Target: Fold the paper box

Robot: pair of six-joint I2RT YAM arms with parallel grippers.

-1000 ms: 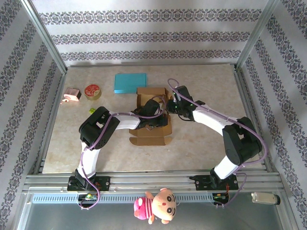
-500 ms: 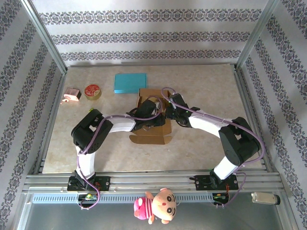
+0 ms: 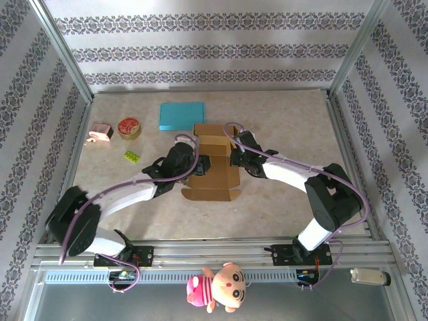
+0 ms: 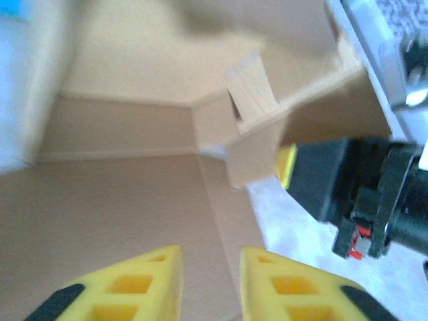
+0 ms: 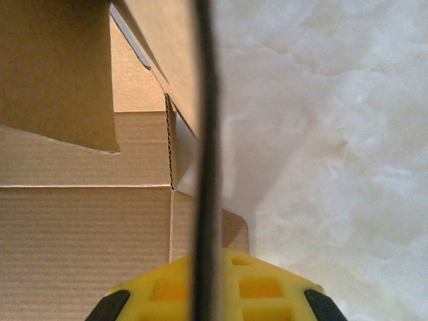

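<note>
One brown corrugated cardboard box (image 3: pixel 214 175) lies near the middle of the beige marbled desk (image 3: pixel 287 120). Its long axis runs from the far edge toward the near edge. The far end is partly raised into walls and the near flap lies flat, pointing at the arm bases.

The left pincer (image 3: pixel 192 159) hovers at the box's left side. In the left wrist view its yellow fingers (image 4: pixel 144 284) stand slightly apart with nothing between them, above the flat cardboard floor.

The right pincer (image 3: pixel 235 158) is at the box's right side. In the right wrist view the right pincer (image 5: pixel 206 274) is pressed together on the thin right wall of the box, which is seen edge-on as a dark line.

Toward the far left corner of the desk are four more things:
- one flat teal rectangular pad (image 3: pixel 182 115), just beyond the box
- one round tin with a red lid (image 3: pixel 128 127)
- one small pink object (image 3: pixel 100 132)
- one small yellow-green piece (image 3: pixel 132 156)

One plush doll (image 3: pixel 217 287) sits on the rail in front of the near edge.
</note>
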